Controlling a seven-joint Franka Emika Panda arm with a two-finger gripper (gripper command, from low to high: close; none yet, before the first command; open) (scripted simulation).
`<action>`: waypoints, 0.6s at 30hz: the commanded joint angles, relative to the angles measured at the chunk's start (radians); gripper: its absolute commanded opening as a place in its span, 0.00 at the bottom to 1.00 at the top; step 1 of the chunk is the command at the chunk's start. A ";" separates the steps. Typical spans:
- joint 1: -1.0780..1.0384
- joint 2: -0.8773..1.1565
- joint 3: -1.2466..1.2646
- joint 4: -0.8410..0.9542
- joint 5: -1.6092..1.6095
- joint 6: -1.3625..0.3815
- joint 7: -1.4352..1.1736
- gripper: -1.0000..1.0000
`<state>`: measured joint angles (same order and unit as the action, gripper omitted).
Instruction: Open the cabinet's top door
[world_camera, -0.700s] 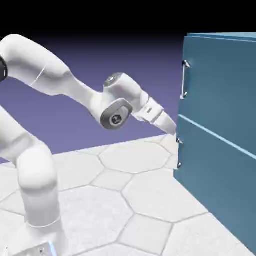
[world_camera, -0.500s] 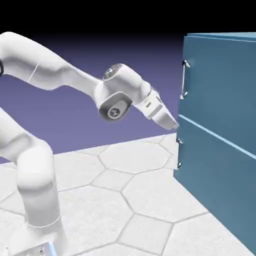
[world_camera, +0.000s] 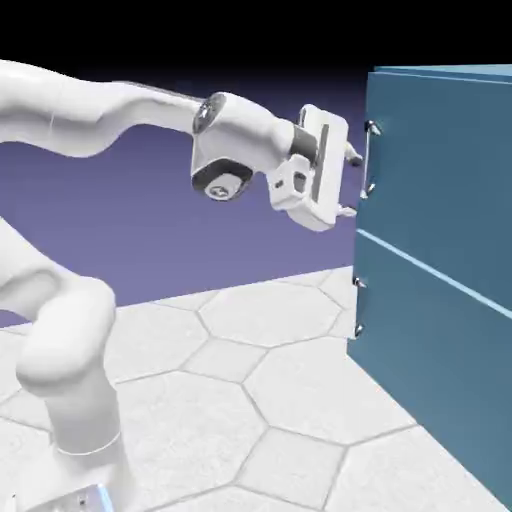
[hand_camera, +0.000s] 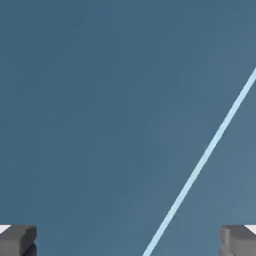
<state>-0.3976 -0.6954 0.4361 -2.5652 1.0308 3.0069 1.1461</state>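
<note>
Pincer spread wide, facing flat teal cabinet.

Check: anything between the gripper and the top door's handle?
Nothing visible. The open gripper faces the top door, a little below the middle of its silver handle, with only bare gap between. The hand view shows just blue cabinet face.

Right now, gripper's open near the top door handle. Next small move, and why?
Probably raise and turn the gripper so its open fingers can straddle the handle of the top door, then ease forward and close. It sits a little below the handle's middle, just short of it, and the hand view shows only teal panel, no bar between the fingertips.
</note>
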 joint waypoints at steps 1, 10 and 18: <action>-0.017 -0.005 0.018 0.010 0.044 -0.001 0.017 0.50; -0.173 -0.053 0.184 0.103 0.435 -0.013 0.171 0.50; -0.311 -0.095 0.331 0.186 0.783 -0.023 0.308 0.50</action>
<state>-0.7087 -0.7906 0.7674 -2.3793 1.8137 2.9840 1.4538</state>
